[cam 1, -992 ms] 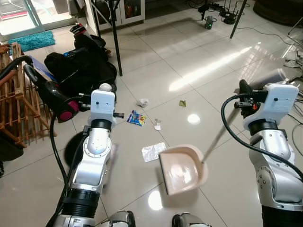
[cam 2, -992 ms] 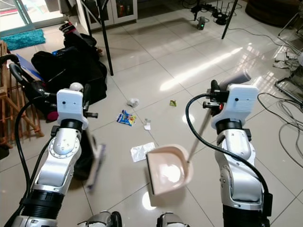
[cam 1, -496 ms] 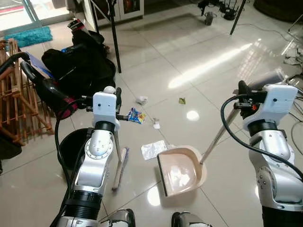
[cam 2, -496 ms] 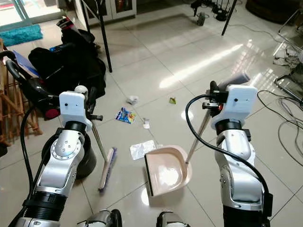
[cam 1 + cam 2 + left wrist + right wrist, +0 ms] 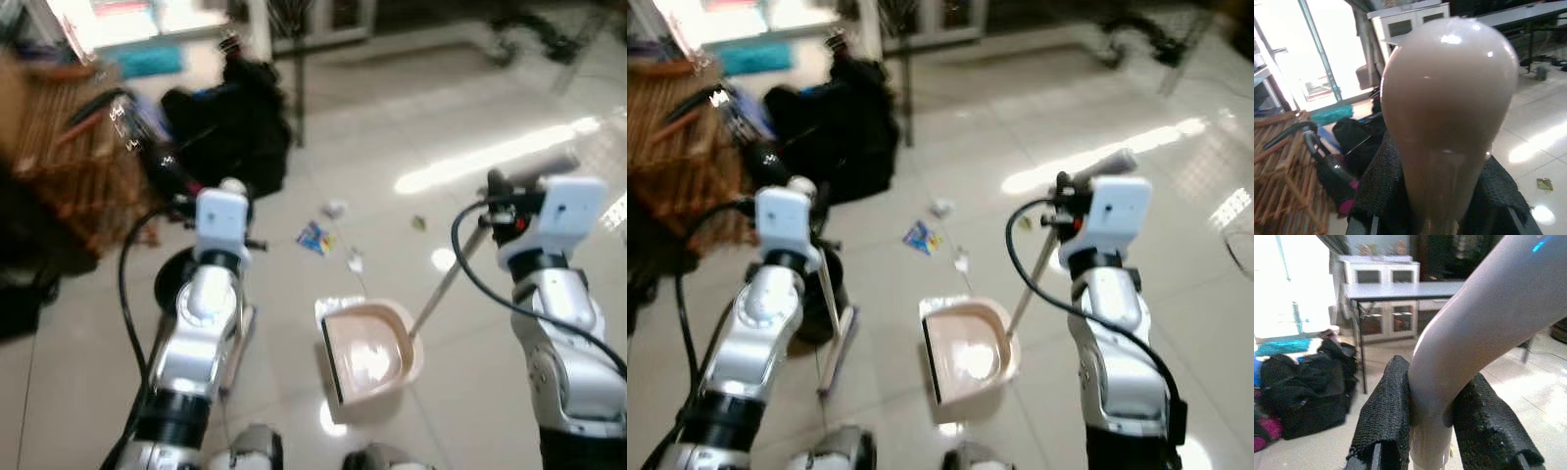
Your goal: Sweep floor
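My left gripper (image 5: 1442,215) clenched the broom (image 5: 833,328) handle, brush head on the tiles. My right gripper (image 5: 1437,431) gripped the dustpan (image 5: 367,357) handle — its pan sat empty beside a silver wrapper (image 5: 323,308).

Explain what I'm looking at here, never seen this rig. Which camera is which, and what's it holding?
It's a humanoid robot sweeping a tiled floor. The two wide pictures come from its head, looking down at its silver arms. The two close-ups come from wrist cameras looking along each gripper's black fingers. The left gripper is shut on a broom handle; the brush rests on the floor. The right gripper is shut on a dustpan handle; the pink dustpan sits on the tiles. Scraps of litter lie beyond it, black bags farther back.
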### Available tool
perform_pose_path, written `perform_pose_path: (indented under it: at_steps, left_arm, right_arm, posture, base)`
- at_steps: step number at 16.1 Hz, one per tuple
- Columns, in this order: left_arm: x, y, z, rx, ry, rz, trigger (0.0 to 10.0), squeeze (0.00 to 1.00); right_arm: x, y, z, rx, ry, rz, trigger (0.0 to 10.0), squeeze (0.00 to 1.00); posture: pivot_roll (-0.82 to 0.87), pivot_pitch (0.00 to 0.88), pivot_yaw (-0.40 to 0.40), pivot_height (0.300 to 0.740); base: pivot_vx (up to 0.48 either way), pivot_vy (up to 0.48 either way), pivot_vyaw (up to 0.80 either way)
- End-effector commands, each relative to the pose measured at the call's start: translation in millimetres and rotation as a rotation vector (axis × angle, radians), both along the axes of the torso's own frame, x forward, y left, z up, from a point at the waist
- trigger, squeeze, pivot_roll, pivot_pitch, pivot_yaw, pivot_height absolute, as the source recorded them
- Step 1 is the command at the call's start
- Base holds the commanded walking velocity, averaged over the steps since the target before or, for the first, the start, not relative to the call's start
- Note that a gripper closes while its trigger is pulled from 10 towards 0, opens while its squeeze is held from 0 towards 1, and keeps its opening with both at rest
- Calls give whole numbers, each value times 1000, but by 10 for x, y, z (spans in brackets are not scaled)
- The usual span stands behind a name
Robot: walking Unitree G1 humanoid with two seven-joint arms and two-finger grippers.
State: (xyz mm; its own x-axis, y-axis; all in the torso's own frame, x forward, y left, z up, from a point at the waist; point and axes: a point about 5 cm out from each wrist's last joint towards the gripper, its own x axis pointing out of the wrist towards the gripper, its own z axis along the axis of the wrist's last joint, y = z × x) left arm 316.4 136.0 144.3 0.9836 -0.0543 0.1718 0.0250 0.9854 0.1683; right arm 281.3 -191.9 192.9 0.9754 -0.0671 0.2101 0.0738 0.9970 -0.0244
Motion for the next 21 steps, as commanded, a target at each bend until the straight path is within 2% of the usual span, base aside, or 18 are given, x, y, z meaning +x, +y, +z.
perform_pose_path:
  at_steps: [1, 14, 16, 17, 19, 21]
  left_arm:
    - [21, -21, 67, -2, -26, -16, 10000, 0]
    - [61, 35, 93, 0, -32, -4, 10000, 0]
    - [87, 42, 54, -82, 23, -28, 10000, 0]
    - [94, 51, 49, -95, 34, -34, 10000, 0]
    - [105, 90, 45, -64, 29, -8, 10000, 0]
    - [108, 101, 69, -51, -1, -7, 10000, 0]
  right_arm:
    - [-11, -16, 92, 21, -51, -15, 10000, 0]
    - [-12, -11, 72, 39, -52, -45, 10000, 0]
    - [-14, -12, 69, 41, -52, -46, 10000, 0]
    - [-15, -11, 69, 42, -53, -47, 10000, 0]
    - [-21, -14, 65, 46, -54, -49, 10000, 0]
    - [-21, -18, 64, 45, -54, -51, 10000, 0]
  posture:
    - [-106, 147, 3, 740]
    - [-109, 162, 10, 740]
    - [-109, 162, 12, 740]
    - [-109, 164, 14, 740]
    - [-111, 164, 16, 740]
    - [-112, 166, 18, 740]
  base:
    - [0, -480, 0]
    - [0, -480, 0]
    - [0, 240, 0]
    - [0, 480, 0]
    - [0, 429, 0]
    - [0, 0, 0]
